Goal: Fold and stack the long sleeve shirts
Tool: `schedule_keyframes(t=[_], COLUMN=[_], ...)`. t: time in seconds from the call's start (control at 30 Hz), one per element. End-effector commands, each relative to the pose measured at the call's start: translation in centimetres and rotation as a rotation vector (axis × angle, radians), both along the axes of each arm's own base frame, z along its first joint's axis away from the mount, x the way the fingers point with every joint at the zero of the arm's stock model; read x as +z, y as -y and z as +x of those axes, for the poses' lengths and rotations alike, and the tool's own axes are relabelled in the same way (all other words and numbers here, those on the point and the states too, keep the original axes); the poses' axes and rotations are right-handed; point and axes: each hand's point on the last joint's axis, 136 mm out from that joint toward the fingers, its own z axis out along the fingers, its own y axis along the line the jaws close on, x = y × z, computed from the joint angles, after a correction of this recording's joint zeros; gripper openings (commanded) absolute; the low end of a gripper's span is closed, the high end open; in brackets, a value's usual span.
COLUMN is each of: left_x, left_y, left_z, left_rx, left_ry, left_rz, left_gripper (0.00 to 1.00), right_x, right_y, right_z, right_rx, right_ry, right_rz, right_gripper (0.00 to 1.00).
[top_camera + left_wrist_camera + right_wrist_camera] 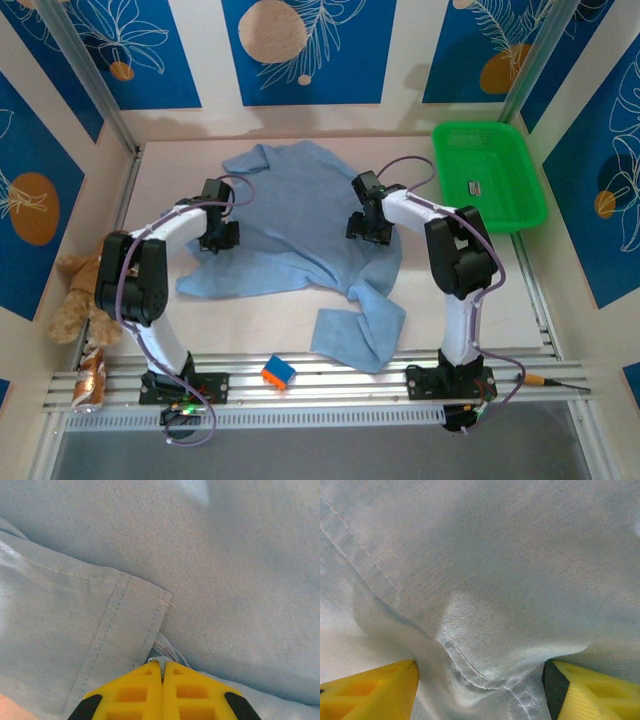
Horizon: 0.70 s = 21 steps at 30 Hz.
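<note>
A light blue long sleeve shirt (290, 225) lies crumpled across the middle of the desk (250, 320), one sleeve trailing toward the near edge. The left hand (162, 665), pressed together, pinches a fold of its fabric beside a hem. The right hand (480, 672), spread wide, straddles a bunched seam.

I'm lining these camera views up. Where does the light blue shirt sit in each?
Top external: shirt spread mid-table between the arms.
Left wrist: shirt close up, stitched hem at left.
Right wrist: shirt close up, seam bunched at bottom centre.
Shared landmark: left gripper, at the shirt's left edge from above, pinching a fold bottom centre in its own view.
</note>
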Motion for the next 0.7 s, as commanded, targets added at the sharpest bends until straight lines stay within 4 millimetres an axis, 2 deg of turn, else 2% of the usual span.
schedule_keyframes(t=[0.0, 0.17, 0.3, 0.5, 0.67], left_x=[2.1, 5.3, 7.0, 8.4, 8.3], left_y=[-0.4, -0.7, -0.6, 0.4, 2.0], left_z=[-0.7, -2.2, -4.0, -8.7, -14.1], left_rx=[0.003, -0.004, -0.009, -0.007, -0.001], left_ry=[0.037, 0.105, 0.14, 0.159, 0.137], left_rz=[-0.006, -0.015, -0.05, -0.155, -0.273], left_gripper=[0.02, 0.0, 0.0, 0.01, 0.02], right_x=[-0.5, -0.5, -0.7, -1.0, -1.2], right_y=[-0.1, 1.3, 2.2, 3.6, 4.6], right_z=[-0.2, -0.2, -0.2, -0.3, -0.2], right_rx=[-0.008, -0.068, -0.106, -0.162, -0.194], right_ry=[-0.027, -0.035, -0.046, -0.059, -0.067], right_rz=[-0.03, -0.075, -0.088, -0.105, -0.109], right_gripper=[0.68, 0.68, 0.68, 0.68, 0.68])
